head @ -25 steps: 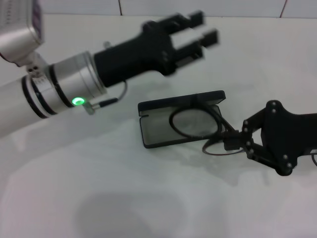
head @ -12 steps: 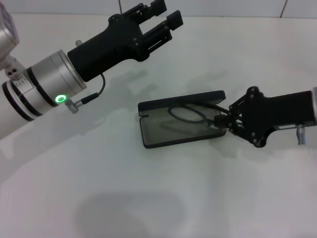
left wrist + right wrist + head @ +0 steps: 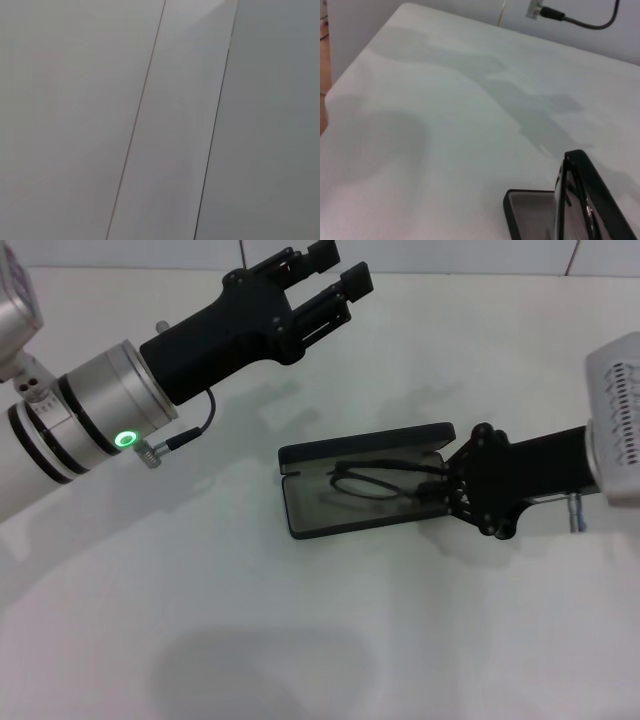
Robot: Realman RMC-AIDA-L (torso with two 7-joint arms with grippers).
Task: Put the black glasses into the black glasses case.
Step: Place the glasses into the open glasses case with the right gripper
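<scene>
The black glasses (image 3: 385,483) are held over the open black glasses case (image 3: 362,492) at frame centre. The right gripper (image 3: 447,490) has them by their right end. The left gripper (image 3: 335,278) hovers upper left, jaws spread.

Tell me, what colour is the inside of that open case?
Grey, inside the black case; the head view shows it best.

Lab-like: bare white table (image 3: 300,640), tiled wall (image 3: 165,120).
</scene>
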